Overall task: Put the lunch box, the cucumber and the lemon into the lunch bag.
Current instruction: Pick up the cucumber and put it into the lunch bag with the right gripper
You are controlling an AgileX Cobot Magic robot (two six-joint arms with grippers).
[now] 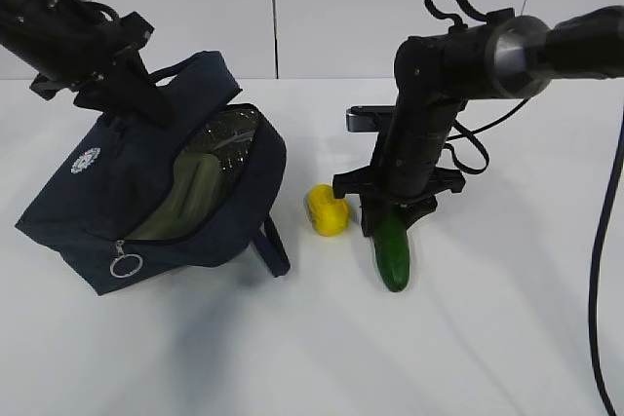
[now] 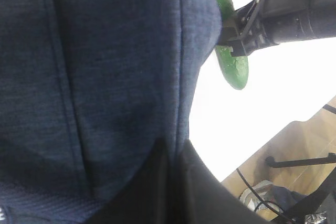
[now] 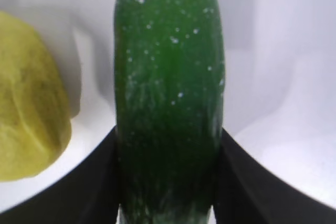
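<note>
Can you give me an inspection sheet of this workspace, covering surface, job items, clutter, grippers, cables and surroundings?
Surface: white table, bare in front.
Job's things: navy lunch bag tilted, top open, pale green lunch box inside; lemon on the table beside the bag; cucumber on the table right of the lemon.
Clutter: nothing seen.
Grippers: left gripper shut on the bag's fabric, holding it up; right gripper with fingers against both sides of the cucumber.
Cables: black cable hanging at the right edge.
Surroundings: white wall panels behind; wooden floor beyond the table edge.
</note>
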